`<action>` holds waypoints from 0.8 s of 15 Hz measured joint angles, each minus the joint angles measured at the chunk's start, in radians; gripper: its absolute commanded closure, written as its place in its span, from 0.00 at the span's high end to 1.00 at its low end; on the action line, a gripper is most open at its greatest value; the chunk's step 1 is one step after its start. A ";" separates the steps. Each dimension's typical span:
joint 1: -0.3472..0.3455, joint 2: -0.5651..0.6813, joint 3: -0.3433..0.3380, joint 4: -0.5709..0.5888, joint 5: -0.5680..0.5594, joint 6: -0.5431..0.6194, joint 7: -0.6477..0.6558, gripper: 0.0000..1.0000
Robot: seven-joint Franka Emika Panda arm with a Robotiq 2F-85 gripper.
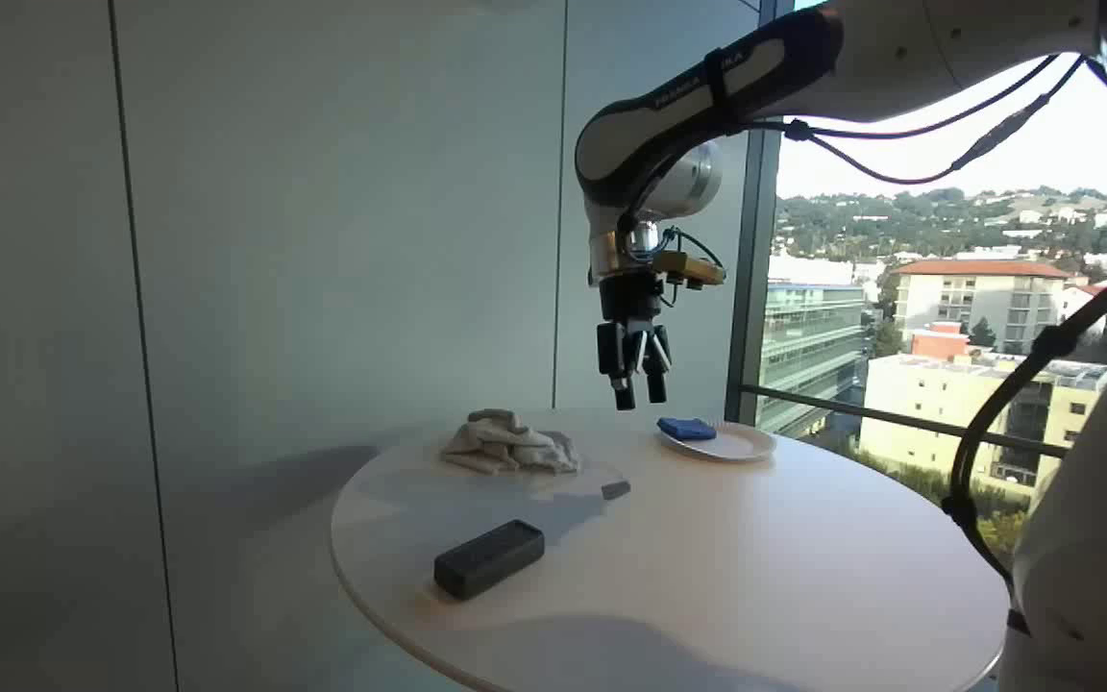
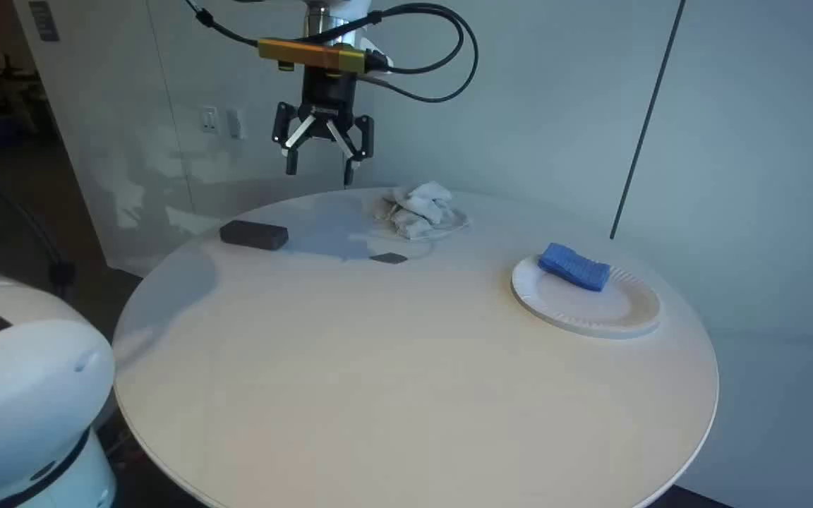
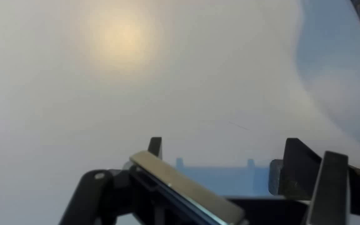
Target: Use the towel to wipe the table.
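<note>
Loosely crumpled, a pale towel (image 2: 422, 210) lay on the round counter (image 2: 406, 395). Near it sat a flat grey piece (image 2: 388, 258). In an exterior view, a dark oblong block (image 2: 254, 235) was left of the towel and a paper plate (image 2: 636, 303), bearing a blue sponge (image 2: 574, 267), right of it. Higher than the towel hung the claw (image 2: 320, 176), spread wide around air.

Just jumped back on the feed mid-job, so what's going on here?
The Franka arm has its hand open and empty above the round white table. The crumpled towel lies on the table, ungripped, so no wiping is under way. A blue sponge or folded cloth rests on a fluted white plate, and a dark rectangular block sits on the table too.
</note>
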 measured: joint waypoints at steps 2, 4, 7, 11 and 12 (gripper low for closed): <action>0.000 -0.001 0.000 0.006 0.000 0.000 0.000 1.00; 0.000 -0.002 0.000 0.007 0.000 0.000 0.000 1.00; -0.002 0.007 0.000 0.004 -0.001 0.001 -0.001 1.00; -0.012 0.046 -0.006 0.030 -0.043 0.002 -0.028 1.00; -0.017 0.061 -0.008 0.050 -0.064 0.002 -0.038 1.00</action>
